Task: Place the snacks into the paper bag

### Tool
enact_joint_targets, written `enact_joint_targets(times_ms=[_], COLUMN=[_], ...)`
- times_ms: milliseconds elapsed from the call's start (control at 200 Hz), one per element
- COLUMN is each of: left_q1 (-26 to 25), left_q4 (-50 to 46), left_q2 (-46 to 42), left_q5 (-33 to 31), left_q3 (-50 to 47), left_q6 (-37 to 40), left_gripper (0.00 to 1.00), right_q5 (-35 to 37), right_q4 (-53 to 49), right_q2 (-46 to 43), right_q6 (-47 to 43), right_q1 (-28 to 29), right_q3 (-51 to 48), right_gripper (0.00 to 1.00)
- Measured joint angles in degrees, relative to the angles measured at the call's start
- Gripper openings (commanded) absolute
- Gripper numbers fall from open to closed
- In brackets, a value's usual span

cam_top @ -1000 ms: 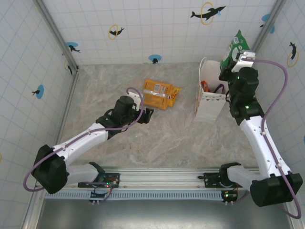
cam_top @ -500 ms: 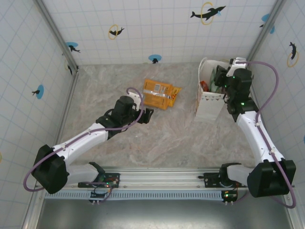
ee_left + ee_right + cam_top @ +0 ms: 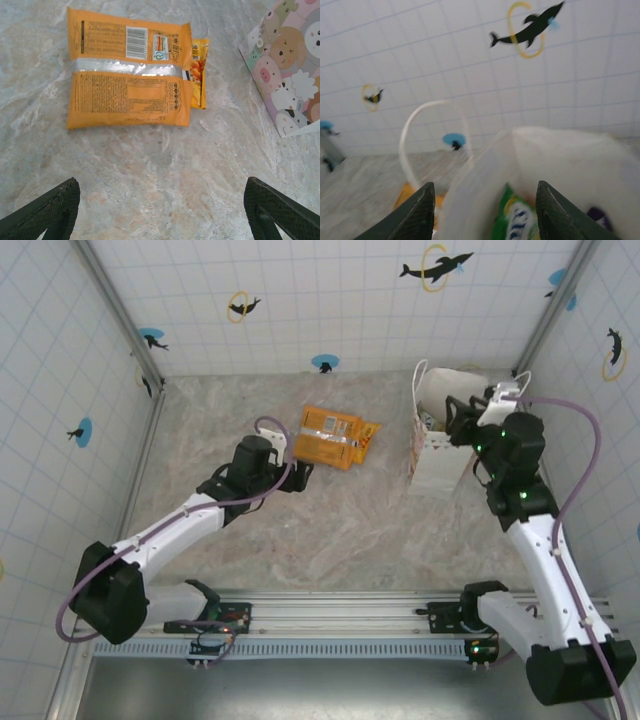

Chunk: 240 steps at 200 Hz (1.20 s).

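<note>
Two orange snacks lie overlapped on the marble table, a large packet (image 3: 326, 436) (image 3: 127, 75) face down over a smaller one (image 3: 364, 434) (image 3: 199, 74). My left gripper (image 3: 297, 473) (image 3: 160, 222) hovers open just short of them, nothing between its fingers. The white paper bag (image 3: 436, 458) (image 3: 290, 65) (image 3: 560, 160) stands upright at the right. Over the bag's mouth hangs my right gripper (image 3: 455, 420) (image 3: 485, 215), jaws apart. A green snack packet (image 3: 517, 220) lies inside the bag below the jaws, touching neither finger. A bit of purple shows deeper in the bag.
Tiled walls with dolphin stickers close the table on three sides, with metal posts (image 3: 120, 310) at the back corners. The bag's loop handle (image 3: 420, 125) stands up near my right fingers. Bare marble (image 3: 340, 530) lies between the arms.
My right gripper held the green packet high behind the bag, came down over the mouth and opened; the packet now sits inside. My left gripper crept slightly to the left.
</note>
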Motion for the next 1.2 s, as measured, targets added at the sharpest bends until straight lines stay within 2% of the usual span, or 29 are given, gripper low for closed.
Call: enact_joint_targets(times_ms=[90,185,325,495,756,1011,1201], left_q1=[1.7,4.1,8.2,13.2,17.6,21.4,22.1], left_q4=[0.0,0.7,2.3,4.0,6.7,8.5,9.0], left_q2=[0.9,2.3,5.4,9.5,16.7,27.6,37.4], left_q5=[1.7,3.9,7.6,11.5,17.8,23.8,30.2], left_q3=[0.0,-0.1,-0.1,-0.1,2.8,11.7,20.5], left_q6=[-0.8,-1.6,-2.6,-2.7,-2.9,-2.5,0.2], left_gripper=[0.84,0.81,0.78,0.75,0.7,0.66,0.64], right_q5=[-1.6,-1.4,1.9,6.1,10.4,12.0,12.5], right_q4=[-0.4,-0.8,-0.1,4.1,12.6,19.3,21.2], right_q2=[-3.3,-6.4,-9.5,-10.1,-10.0,-9.2,-8.0], right_q6=[1.3,2.5,3.1,4.2,5.4,5.8,6.2], right_q1=[4.7,12.1,22.3,29.6,35.5,37.7,39.0], right_q3=[-5.3,-11.8,-19.2,-24.6,-32.0,-35.7,-35.7], right_gripper=[0.55,0.55,0.55,0.55,0.55,0.55,0.55])
